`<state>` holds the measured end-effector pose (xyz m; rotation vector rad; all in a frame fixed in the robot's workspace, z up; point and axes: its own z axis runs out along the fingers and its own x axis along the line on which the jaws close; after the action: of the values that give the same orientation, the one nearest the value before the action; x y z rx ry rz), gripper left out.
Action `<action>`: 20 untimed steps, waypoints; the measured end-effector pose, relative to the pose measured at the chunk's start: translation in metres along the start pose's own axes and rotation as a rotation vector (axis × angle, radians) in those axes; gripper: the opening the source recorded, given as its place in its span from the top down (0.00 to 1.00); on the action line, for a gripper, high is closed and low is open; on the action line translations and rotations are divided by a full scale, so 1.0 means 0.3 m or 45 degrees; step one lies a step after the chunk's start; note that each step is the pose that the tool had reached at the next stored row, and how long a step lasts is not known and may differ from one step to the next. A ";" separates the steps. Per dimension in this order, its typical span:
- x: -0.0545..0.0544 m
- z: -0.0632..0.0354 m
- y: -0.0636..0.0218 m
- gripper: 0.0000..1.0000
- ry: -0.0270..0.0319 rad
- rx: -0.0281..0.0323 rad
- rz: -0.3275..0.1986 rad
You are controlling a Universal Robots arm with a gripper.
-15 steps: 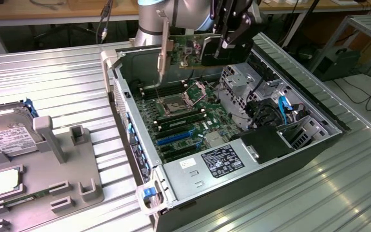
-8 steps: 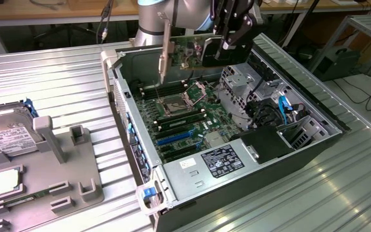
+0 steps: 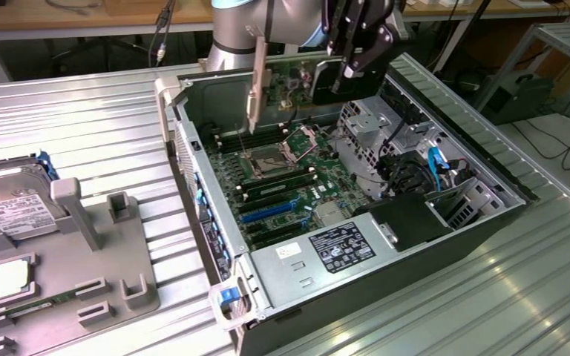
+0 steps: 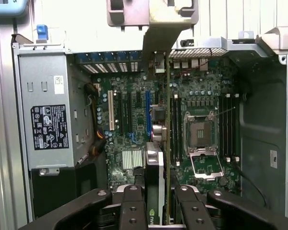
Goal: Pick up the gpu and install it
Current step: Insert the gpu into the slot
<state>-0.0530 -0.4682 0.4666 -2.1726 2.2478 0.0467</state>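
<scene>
Above the open computer case [image 3: 364, 311], toward its far end, the gripper [image 3: 349, 70] hangs with its jaws drawn narrow and pinching the gpu [image 3: 295, 83] by its two flat faces. The card is off the motherboard [image 3: 305, 185], standing on edge, its silvery bracket [image 3: 257, 78] pointing down near the case's rear wall. From the wrist view, the fingers [image 4: 133, 206] press either side of the card's edge, which lies beside the CPU socket [image 4: 200, 132]. A hard drive [image 3: 12, 200] sits at the metal table's edge.
</scene>
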 end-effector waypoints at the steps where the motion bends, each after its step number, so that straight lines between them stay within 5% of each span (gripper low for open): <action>1: 0.000 0.001 -0.001 0.72 0.0001 -0.0001 -0.004; 20: 0.000 0.018 -0.015 0.72 0.0008 -0.0025 -0.080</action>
<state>-0.0486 -0.4682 0.4612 -2.2432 2.1787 0.0475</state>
